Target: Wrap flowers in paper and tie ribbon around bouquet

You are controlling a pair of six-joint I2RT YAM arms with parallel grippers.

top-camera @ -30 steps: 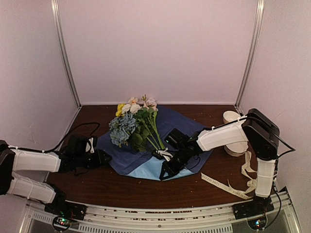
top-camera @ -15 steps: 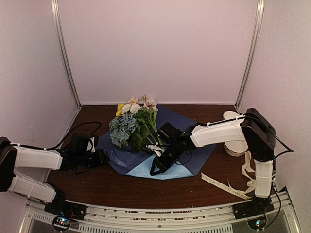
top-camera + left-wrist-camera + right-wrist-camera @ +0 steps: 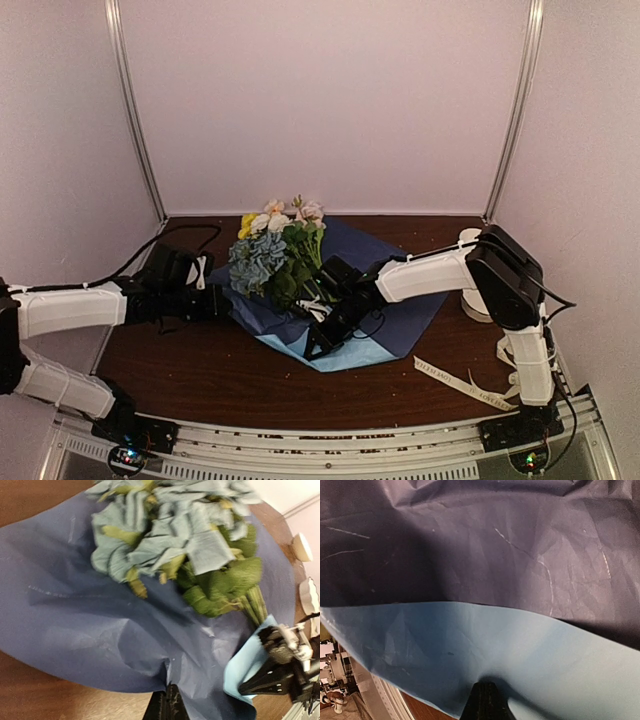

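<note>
White-shelled arms [image 3: 70, 308] with black joints [image 3: 505, 275] and black jaws

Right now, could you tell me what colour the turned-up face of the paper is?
Light blue; the paper shows it best in the right wrist view.

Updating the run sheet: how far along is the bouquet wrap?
Done: flowers lie on the paper. In hand: left gripper pinches a paper edge, right gripper presses down on the near corner, turned light-blue side up. Left: close the cone, tie; the ribbon lies untouched at right.
</note>
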